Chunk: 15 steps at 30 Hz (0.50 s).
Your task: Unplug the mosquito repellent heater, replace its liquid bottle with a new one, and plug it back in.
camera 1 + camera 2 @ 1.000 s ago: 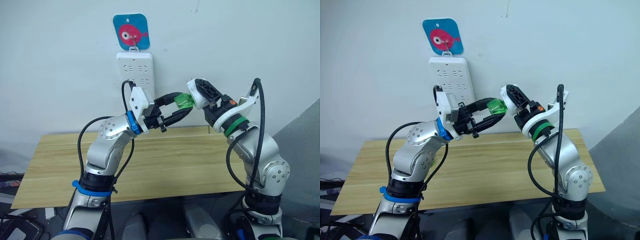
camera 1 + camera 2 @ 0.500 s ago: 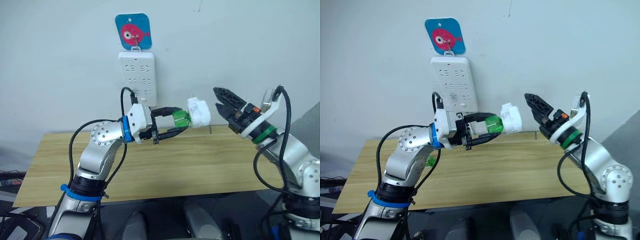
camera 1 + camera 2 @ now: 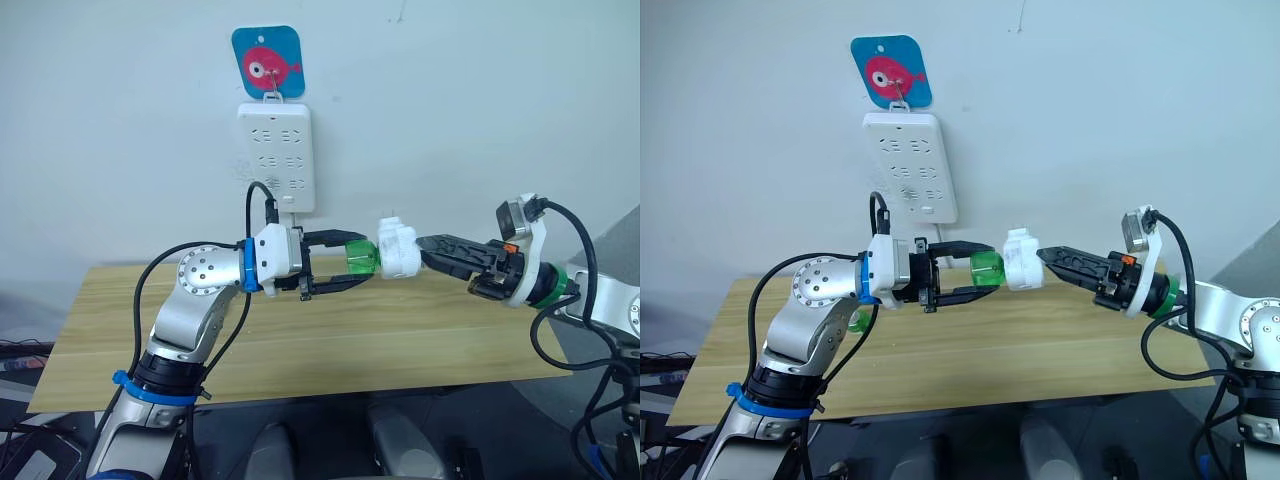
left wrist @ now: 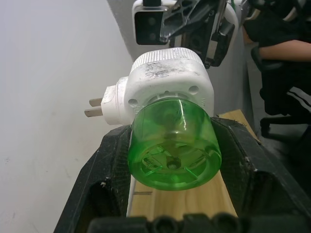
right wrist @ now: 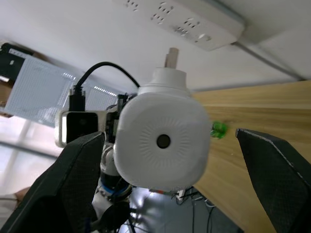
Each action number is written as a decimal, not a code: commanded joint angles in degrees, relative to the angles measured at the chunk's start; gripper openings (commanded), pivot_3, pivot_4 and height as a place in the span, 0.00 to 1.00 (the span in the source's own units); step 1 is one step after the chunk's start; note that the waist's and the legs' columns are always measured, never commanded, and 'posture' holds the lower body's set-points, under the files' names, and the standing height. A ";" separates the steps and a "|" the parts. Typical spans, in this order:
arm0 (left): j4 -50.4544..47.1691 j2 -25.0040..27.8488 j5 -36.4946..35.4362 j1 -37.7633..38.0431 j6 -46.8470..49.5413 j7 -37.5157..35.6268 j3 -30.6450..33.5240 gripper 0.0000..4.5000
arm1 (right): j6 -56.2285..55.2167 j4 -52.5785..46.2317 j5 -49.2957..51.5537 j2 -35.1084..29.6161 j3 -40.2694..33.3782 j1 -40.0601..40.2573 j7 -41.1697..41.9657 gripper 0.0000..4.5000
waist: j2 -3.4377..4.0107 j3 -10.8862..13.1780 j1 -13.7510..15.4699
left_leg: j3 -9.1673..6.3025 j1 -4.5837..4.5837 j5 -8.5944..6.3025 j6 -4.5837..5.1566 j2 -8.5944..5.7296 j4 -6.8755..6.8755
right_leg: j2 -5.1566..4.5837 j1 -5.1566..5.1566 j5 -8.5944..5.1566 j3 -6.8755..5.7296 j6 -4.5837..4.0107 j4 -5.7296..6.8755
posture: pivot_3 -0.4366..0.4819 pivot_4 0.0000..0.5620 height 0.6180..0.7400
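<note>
Left eye view shows the left tool [image 3: 335,266] clamped on the green liquid bottle [image 3: 361,257], with the mosquito repellent heater [image 3: 398,248] fixed on the bottle's far end. The pair is held in the air above the bench [image 3: 330,330], below and to the right of the wall power strip [image 3: 279,155]. The long axis of bottle and heater runs roughly level, from the robot's left to its right, bottle on the left, heater on the right. The heater's 2 prongs [image 4: 95,107] point up toward the wall.

The right tool [image 3: 432,248] lies on that same line, just to the right of the heater and pointing straight at it. In the right wrist view its 2 fingers stand well apart on either side of the heater's round white face [image 5: 163,141], closing on nothing. So the right arm is the one placed to take the heater, and the grasp likely turns on keeping both tools lined up along that axis.

A small green thing [image 5: 218,128] lies on the bench, probably another bottle. A blue card with a pink fish [image 3: 266,63] hangs above the strip. No readable writing or brand shows.
</note>
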 commanded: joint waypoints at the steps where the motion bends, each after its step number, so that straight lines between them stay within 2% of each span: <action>1: -1.17 -0.01 -1.20 -0.82 -1.06 -1.27 -0.14 0.50 | 0.94 -0.44 1.42 0.34 0.75 -2.02 2.12 1.00 | 0.00 0.01 0.00 | 0.00 0.00 0.00 0.00 0.00 0.00 | 0.00 0.00 0.00 0.00 0.00 -0.01 | 0.25 0.31 0.87; 15: -1.52 -0.99 -1.37 -0.73 -1.93 -2.36 -1.31 0.50 | 4.26 1.35 1.42 0.48 5.81 -6.47 6.25 1.00 | 0.01 0.01 0.05 | 0.00 -0.01 -0.01 0.01 0.01 -0.01 | 0.00 0.00 0.00 -0.02 0.00 -0.04 | 0.26 0.30 0.87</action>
